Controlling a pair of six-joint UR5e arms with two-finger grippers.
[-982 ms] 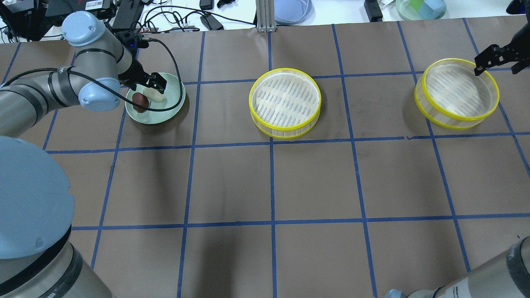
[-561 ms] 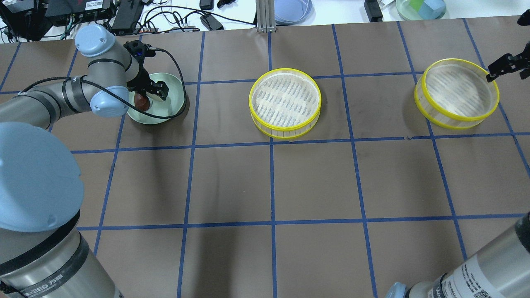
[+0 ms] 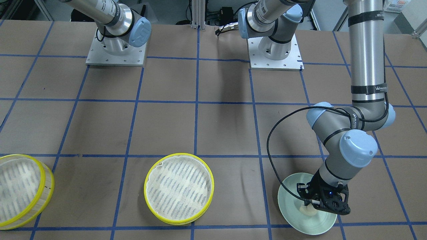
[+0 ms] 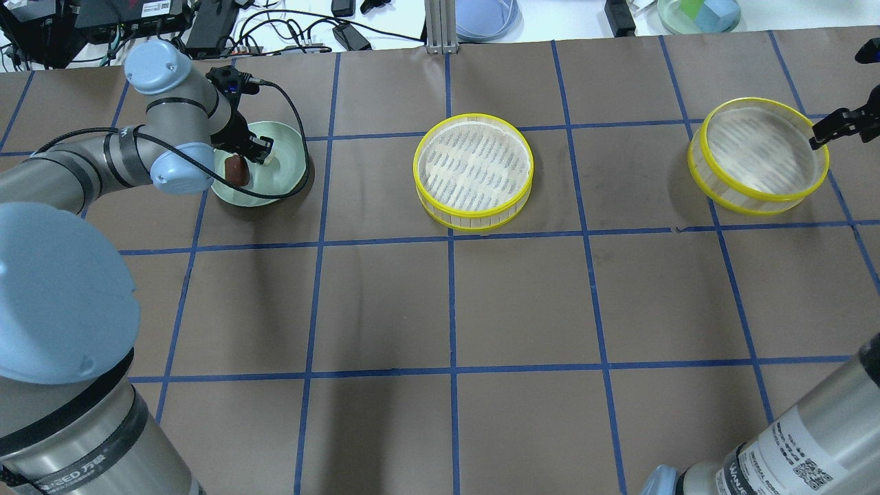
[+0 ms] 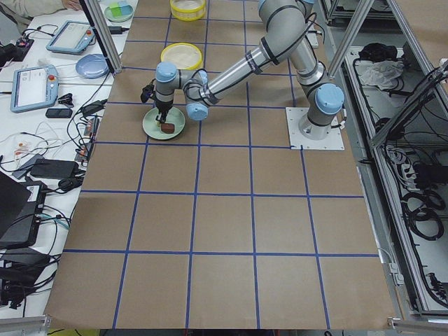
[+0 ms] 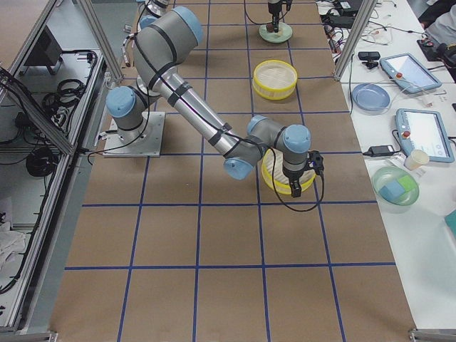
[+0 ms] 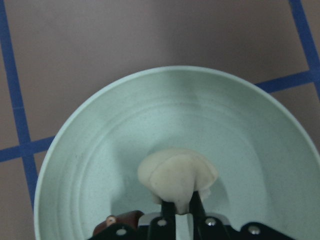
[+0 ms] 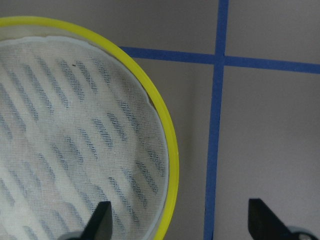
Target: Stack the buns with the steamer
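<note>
We have barely begun: our left gripper [image 7: 176,215], wrist pointing straight down, is pinched on the white bun [image 7: 176,175] low in the plate [image 7: 150,110]; the brown bun [image 4: 237,170] lies beside it; the middle tray [image 4: 474,214] is empty; farther off, the right gripper [image 8: 182,220] hangs spread astride the rim of the other tray [image 4: 756,201]; filling and stacking remain.

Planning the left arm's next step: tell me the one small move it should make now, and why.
Probably lift the left gripper straight up. Its fingers look closed on the cream bun, which sits low in the green plate beside the brown bun. Rising first should clear the plate's rim before carrying it toward the middle steamer tray.
</note>
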